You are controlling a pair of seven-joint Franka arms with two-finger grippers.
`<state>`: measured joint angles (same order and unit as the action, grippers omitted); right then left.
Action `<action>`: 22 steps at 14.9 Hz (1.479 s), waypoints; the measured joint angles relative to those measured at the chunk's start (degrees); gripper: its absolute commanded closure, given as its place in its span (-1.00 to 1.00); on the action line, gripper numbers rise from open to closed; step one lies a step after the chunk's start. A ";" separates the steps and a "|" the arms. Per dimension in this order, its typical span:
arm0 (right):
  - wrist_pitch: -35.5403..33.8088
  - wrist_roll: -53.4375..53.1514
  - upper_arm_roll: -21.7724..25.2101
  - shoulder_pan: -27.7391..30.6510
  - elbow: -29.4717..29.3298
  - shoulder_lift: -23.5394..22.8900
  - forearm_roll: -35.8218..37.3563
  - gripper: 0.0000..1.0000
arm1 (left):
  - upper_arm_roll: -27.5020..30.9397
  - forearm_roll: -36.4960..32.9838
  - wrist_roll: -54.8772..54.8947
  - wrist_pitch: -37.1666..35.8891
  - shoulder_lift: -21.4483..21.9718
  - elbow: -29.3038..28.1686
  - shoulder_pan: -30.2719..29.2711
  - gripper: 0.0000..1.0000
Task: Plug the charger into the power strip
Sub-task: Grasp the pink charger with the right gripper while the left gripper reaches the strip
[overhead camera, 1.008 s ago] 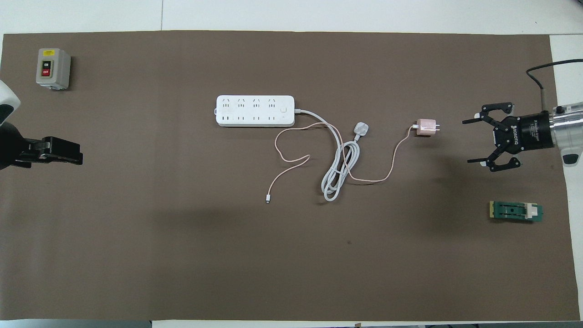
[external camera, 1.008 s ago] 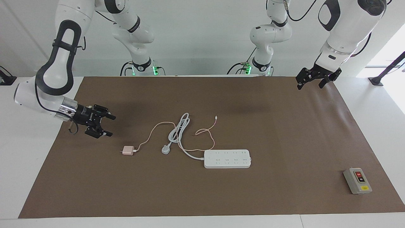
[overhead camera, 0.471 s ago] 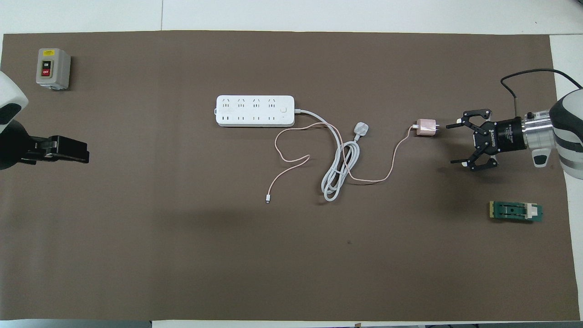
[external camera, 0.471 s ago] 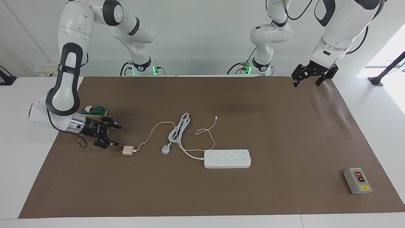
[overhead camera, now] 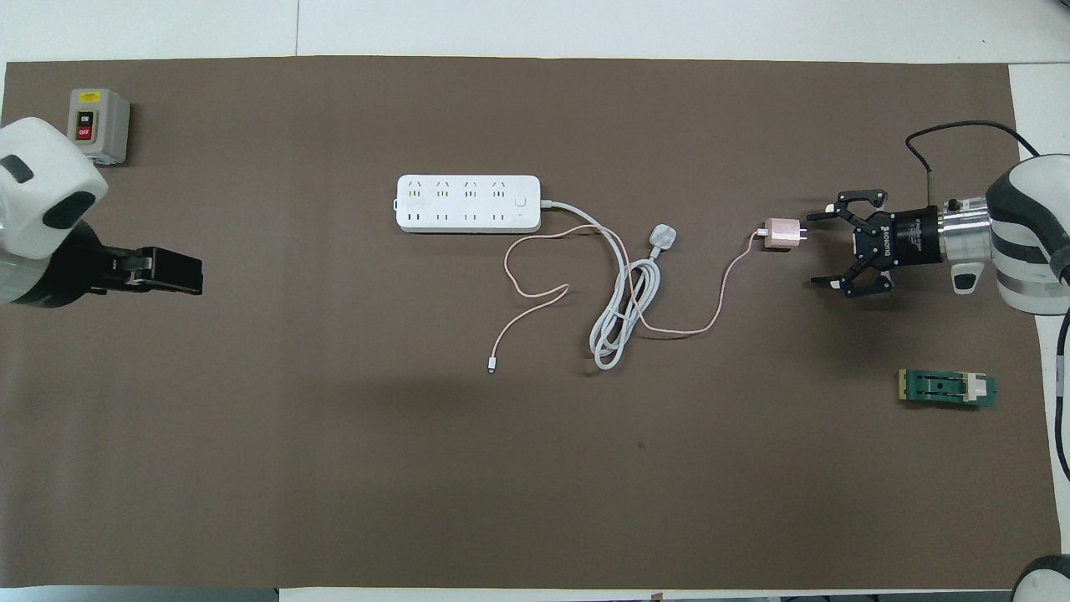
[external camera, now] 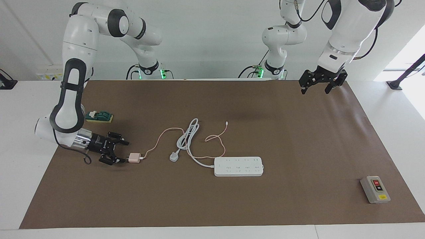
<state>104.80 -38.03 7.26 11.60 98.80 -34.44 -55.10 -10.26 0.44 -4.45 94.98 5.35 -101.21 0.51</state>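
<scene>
The right gripper [external camera: 121,152] lies low at the left of the facing view, almost level with the mat, and its 2 fingers are spread wide with nothing between them. The charger [external camera: 134,158], a small pink cube, sits on the brown mat [external camera: 212,205] just in front of those fingertips, toward the frame's centre, with its 2 metal prongs pointing back at the claw. In the overhead view the same pair shows at the right of the frame: the right gripper [overhead camera: 817,248] opens toward the charger [overhead camera: 781,235], whose prongs reach just between the fingertips, the cube sitting a little higher in the frame than the claw's centre line.

The charger's prong-to-cable axis runs along the table's length, in line with the claw's reach, and its thin pink cable [overhead camera: 535,294] trails off toward the power strip [overhead camera: 466,203] at centre frame. That strip also lies lengthwise along the table, sockets up, well apart from the charger.

The left gripper [external camera: 318,83] hangs open and empty over the mat's upper right corner in the facing view, already moving in over the mat, so the right arm is clearly the nearer 1 for the pickup.
</scene>
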 measured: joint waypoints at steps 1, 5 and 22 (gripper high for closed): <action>0.00 0.01 -0.11 -0.03 -0.37 -0.19 -0.61 -1.00 | -0.06 0.09 -0.13 0.32 -0.08 -0.97 1.32 -1.00; 0.10 0.01 -0.55 -0.08 -1.70 -0.23 -2.40 -1.00 | -0.14 4.68 -0.66 1.33 -0.17 -3.61 2.79 -1.00; 2.10 0.00 -0.84 -2.64 -1.92 -2.59 -4.81 1.00 | 0.30 73.83 22.30 13.50 -9.36 -16.29 5.56 -1.00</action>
<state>106.90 -38.03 6.42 8.96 96.88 -37.03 -59.91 -9.96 74.27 17.85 108.48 -4.01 -117.50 6.06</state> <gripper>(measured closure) 0.480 0.000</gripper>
